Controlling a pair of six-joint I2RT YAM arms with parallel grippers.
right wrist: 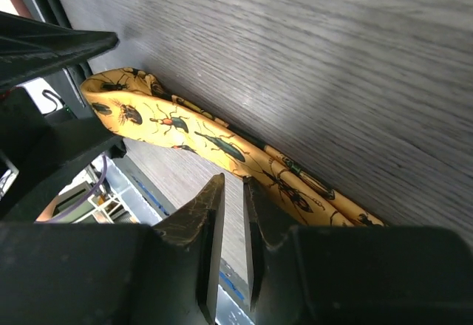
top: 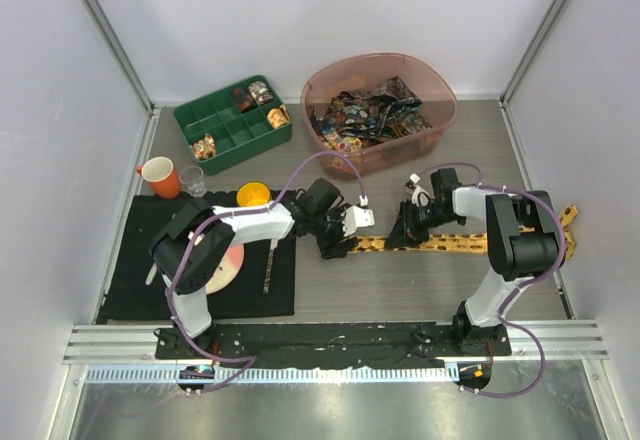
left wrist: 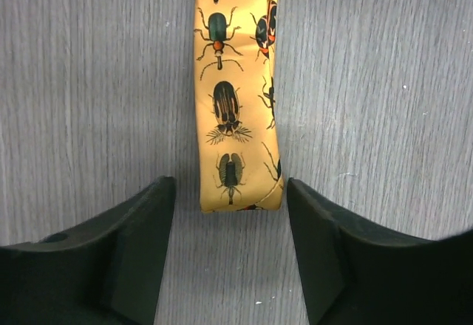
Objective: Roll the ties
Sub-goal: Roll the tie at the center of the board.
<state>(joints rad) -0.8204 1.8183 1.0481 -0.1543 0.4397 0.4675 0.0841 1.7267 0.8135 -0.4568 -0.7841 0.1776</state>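
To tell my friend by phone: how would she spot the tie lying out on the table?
On the grey table, look in front of the pink tub. There lies the yellow tie, beetle-printed, unlike the dark ties heaped in the tub.

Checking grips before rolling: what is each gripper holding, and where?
Left gripper: nothing; open astride the yellow tie, at its end. Right gripper: nearly shut beside it, grip unclear.

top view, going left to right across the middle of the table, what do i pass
mug → glass → yellow cup → left gripper → right gripper
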